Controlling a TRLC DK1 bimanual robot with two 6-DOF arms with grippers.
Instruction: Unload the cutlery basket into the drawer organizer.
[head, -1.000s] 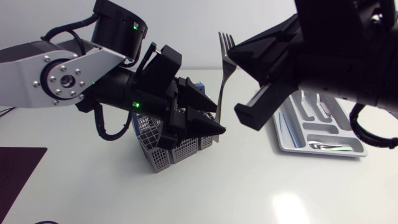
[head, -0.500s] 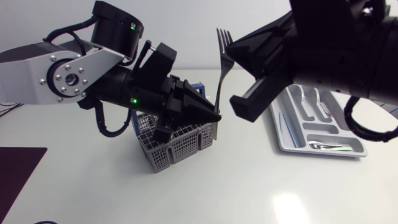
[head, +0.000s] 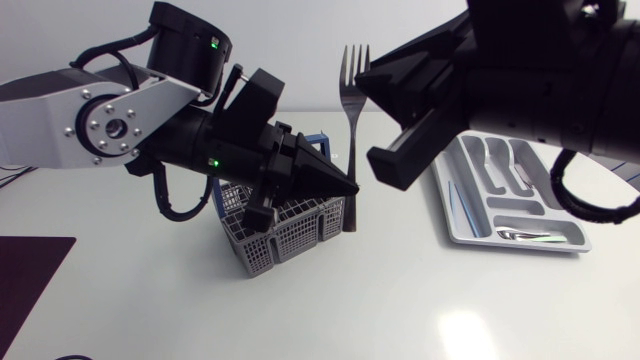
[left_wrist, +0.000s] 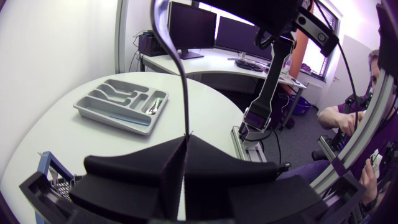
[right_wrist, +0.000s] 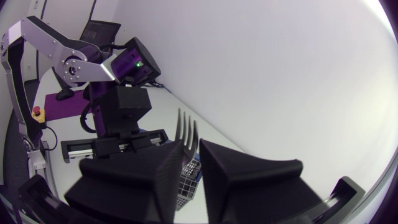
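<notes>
A silver fork (head: 351, 120) stands upright above the grey cutlery basket (head: 285, 235), tines up. My left gripper (head: 345, 188) is shut on the lower end of its handle; in the left wrist view the handle (left_wrist: 180, 81) rises from between the closed fingers (left_wrist: 185, 146). My right gripper (head: 378, 125) is beside the fork's upper part, fingers slightly apart. In the right wrist view the tines (right_wrist: 186, 134) show in the gap of that gripper (right_wrist: 191, 149), with the basket (right_wrist: 188, 177) below. The grey drawer organizer (head: 510, 195) lies at the right, also seen past the fork (left_wrist: 121, 106).
A piece of cutlery (head: 520, 235) lies in the organizer's front compartment. A blue part (head: 318, 140) shows behind the basket. A dark purple mat (head: 30, 280) lies at the table's lower left. Bare white table stretches in front of the basket.
My left gripper has closed on the fork's handle. The right gripper's fingers have parted a little, and the fork has swung from tilted to upright.
</notes>
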